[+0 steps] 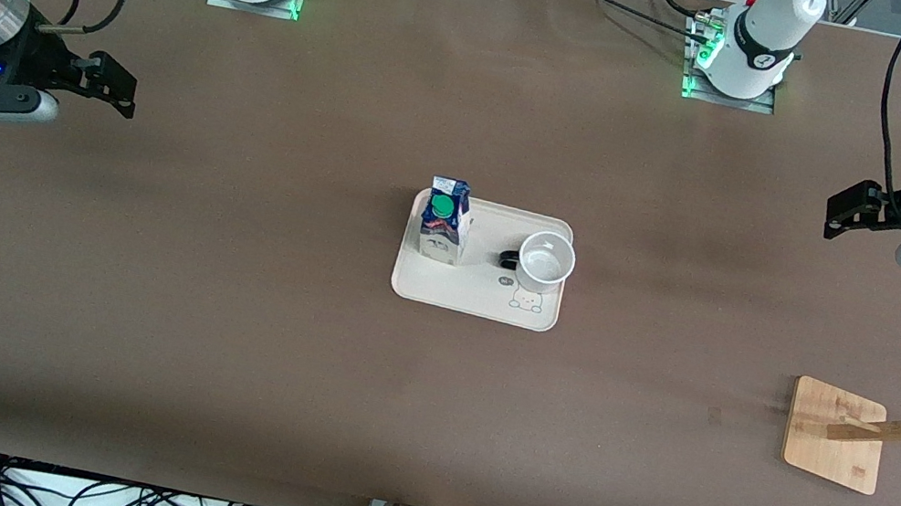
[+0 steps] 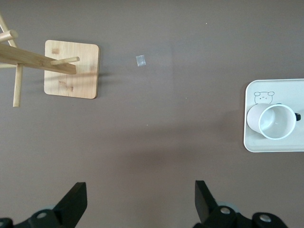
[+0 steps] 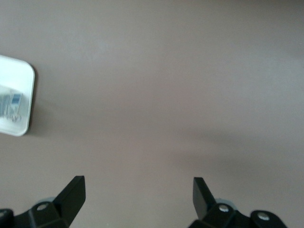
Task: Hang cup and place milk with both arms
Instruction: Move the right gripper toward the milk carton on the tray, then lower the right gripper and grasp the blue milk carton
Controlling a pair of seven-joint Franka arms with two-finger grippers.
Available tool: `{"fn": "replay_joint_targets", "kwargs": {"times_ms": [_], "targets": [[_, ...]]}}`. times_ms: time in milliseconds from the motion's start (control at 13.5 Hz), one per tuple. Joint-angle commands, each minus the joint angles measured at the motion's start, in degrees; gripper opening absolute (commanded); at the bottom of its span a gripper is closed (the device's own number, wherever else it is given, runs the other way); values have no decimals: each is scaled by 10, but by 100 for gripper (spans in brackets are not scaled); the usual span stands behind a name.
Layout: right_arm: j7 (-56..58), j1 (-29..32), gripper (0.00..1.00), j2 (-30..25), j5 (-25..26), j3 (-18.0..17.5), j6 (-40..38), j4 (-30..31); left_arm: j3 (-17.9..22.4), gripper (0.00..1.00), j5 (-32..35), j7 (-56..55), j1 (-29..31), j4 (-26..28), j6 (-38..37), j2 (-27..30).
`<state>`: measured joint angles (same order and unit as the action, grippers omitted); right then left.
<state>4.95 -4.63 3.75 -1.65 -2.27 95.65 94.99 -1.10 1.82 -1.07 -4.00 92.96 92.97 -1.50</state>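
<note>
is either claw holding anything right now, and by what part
Nothing is held. The left claw and the right claw are both open over bare table, while the cup and the milk stand on the tray.

Milk [image 1: 446, 223] and cup [image 1: 546, 262] stand apart

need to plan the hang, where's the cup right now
The cup stands upright on the tray at mid-table, beside the milk, toward the left arm's end.

The blue-and-white milk [image 1: 444, 231] with a green cap stands upright on a tray [image 1: 462, 294], beside the upright white cup [image 1: 546, 262].
</note>
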Motion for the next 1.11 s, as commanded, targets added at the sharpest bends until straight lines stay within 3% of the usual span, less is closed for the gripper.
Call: {"fn": "replay_joint_targets", "kwargs": {"times_ms": [0,667,1037], "targets": [[31,-15,100,19,-46,-4,-12,-9,-1,100,2,-3,-3,-27,-15,-16],[-299,-204,100,113,-59,-4,90,-21,-1,100,2,-3,-5,-29,-15,-17],[-425,-290,100,203,-58,-3,171,-81,-1,100,1,-3,-7,-31,-16,-19]]}}
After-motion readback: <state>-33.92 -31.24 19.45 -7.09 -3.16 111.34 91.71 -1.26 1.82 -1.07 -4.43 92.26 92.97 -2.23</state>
